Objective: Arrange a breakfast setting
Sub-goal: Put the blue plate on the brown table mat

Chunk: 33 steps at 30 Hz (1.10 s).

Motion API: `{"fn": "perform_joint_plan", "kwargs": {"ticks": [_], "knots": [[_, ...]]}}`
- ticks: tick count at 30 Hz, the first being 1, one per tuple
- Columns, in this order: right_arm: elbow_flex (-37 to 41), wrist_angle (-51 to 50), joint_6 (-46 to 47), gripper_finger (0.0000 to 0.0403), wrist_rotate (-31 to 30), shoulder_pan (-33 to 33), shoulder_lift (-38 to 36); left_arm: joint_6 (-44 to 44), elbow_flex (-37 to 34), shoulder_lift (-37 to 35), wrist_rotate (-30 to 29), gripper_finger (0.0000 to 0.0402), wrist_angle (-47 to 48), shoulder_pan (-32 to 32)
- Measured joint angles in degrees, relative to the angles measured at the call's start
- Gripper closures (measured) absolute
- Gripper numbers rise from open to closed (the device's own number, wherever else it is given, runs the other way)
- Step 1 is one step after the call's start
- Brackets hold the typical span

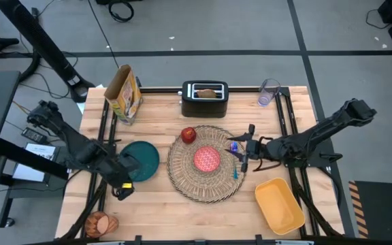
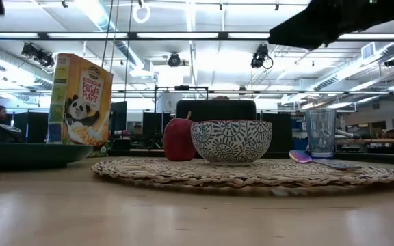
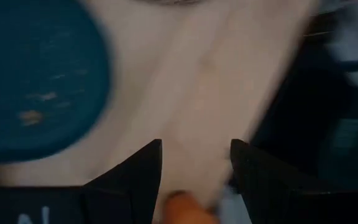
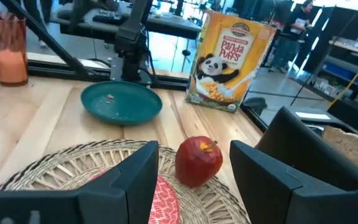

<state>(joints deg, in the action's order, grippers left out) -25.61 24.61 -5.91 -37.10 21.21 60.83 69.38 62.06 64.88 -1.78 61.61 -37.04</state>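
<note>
A pale wooden table (image 1: 162,204) carries everything. Directly on it lie a round straw placemat (image 1: 205,182) in the middle, a teal plate (image 1: 145,158) just left of it, a cereal box (image 1: 124,93), a black toaster (image 1: 205,99), a clear glass (image 1: 268,92), a yellow tub (image 1: 280,205) and an orange cup (image 1: 99,222).

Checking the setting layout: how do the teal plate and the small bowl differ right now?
The teal plate sits on bare table beside the woven placemat, while the bowl sits on the placemat's middle. The plate is flat, wide and plain teal; the bowl is smaller and deep, red inside with a blue-and-white patterned outside. Both are round, upright and held by no hand.
</note>
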Motion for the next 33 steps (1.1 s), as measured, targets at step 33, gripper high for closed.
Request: {"fn": "perform_joint_plan", "kwargs": {"ticks": [33], "knots": [[-6.16, -8.34, 8.94, 0.0195, -3.95, 13.27, 7.53, -23.49, -16.60, 26.10, -4.11, 0.0285, -24.53, 14.42]]}}
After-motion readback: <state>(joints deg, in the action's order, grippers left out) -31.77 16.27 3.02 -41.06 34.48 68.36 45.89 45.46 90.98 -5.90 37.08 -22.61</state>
